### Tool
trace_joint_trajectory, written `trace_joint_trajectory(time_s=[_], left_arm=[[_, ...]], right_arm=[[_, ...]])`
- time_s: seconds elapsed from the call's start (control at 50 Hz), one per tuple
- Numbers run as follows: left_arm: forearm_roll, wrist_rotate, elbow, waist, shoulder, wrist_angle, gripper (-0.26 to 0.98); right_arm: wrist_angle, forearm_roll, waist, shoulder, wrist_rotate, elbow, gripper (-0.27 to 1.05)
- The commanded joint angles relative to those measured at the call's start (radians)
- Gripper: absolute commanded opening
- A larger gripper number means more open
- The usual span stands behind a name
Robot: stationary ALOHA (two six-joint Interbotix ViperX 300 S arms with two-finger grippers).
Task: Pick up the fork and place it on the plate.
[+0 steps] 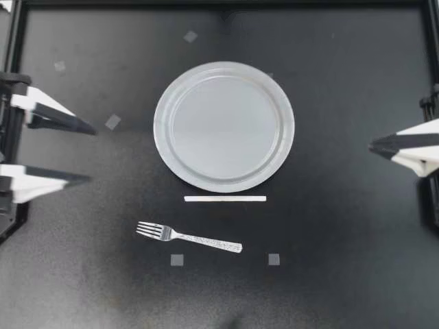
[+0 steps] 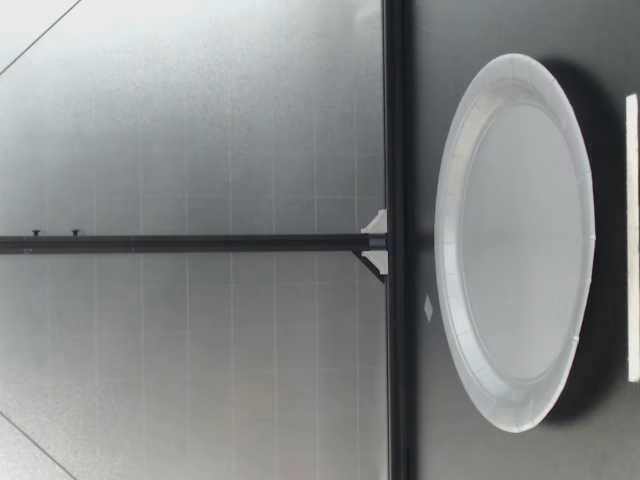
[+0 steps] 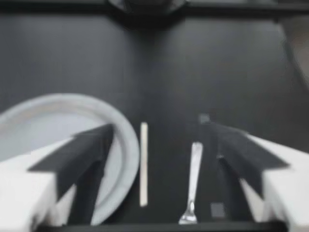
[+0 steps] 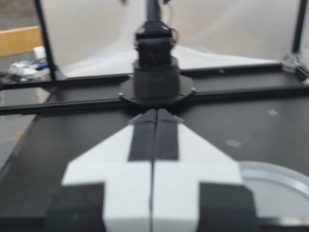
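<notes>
A silver fork [image 1: 188, 236] lies flat on the black table, tines toward the left, nearer the front edge than the empty grey plate [image 1: 223, 126]. My left gripper [image 1: 92, 154] hovers at the table's left edge, open wide and holding nothing. In the left wrist view the fork [image 3: 192, 183] lies on the table ahead, seen between the spread fingers [image 3: 84, 154], and the plate [image 3: 58, 121] lies ahead to one side. My right gripper [image 1: 374, 146] rests at the right edge, shut and empty; in its own wrist view the fingers [image 4: 154, 145] are pressed together.
A thin white strip [image 1: 225, 199] lies between the plate and the fork. Small grey tape squares [image 1: 177, 260] dot the table. A black frame [image 1: 226, 3] borders the table. In the low view the plate [image 2: 515, 240] and the strip [image 2: 631, 235] show.
</notes>
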Motion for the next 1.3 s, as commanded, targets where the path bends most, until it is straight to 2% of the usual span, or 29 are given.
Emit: trace_joint_trajectory(time_s=[0.0, 0.1, 0.36, 0.52, 0.68, 0.88, 1.02, 1.28], left_arm=[[0.002, 0.003, -0.026, 0.002, 0.037, 0.000, 0.65], [0.005, 0.008, -0.049, 0.002, 0.069, 0.040, 0.64], [0.011, 0.055, -0.218, 0.002, 0.149, 0.193, 0.65], [0.011, 0.072, -0.268, 0.002, 0.337, 0.313, 0.65], [0.008, 0.083, -0.305, 0.000, 0.522, 0.376, 0.65], [-0.018, 0.150, -0.308, 0.002, 0.721, 0.357, 0.64], [-0.066, 0.198, -0.328, 0.000, 0.828, 0.249, 0.64], [-0.129, 0.244, -0.327, -0.012, 0.893, 0.163, 0.64]], right_arm=[[-0.009, 0.018, -0.025, 0.008, 0.000, -0.008, -0.07], [0.002, 0.023, -0.031, 0.020, 0.000, -0.009, -0.07], [0.129, 0.038, -0.038, 0.087, 0.006, -0.023, -0.07], [0.201, 0.051, -0.057, 0.135, 0.044, -0.037, -0.07], [0.201, 0.049, -0.060, 0.133, 0.060, -0.029, -0.07], [0.201, 0.049, -0.060, 0.101, 0.060, -0.008, -0.07], [0.201, 0.049, -0.060, 0.083, 0.060, 0.009, -0.07], [0.201, 0.049, -0.060, 0.063, 0.060, 0.025, -0.07]])
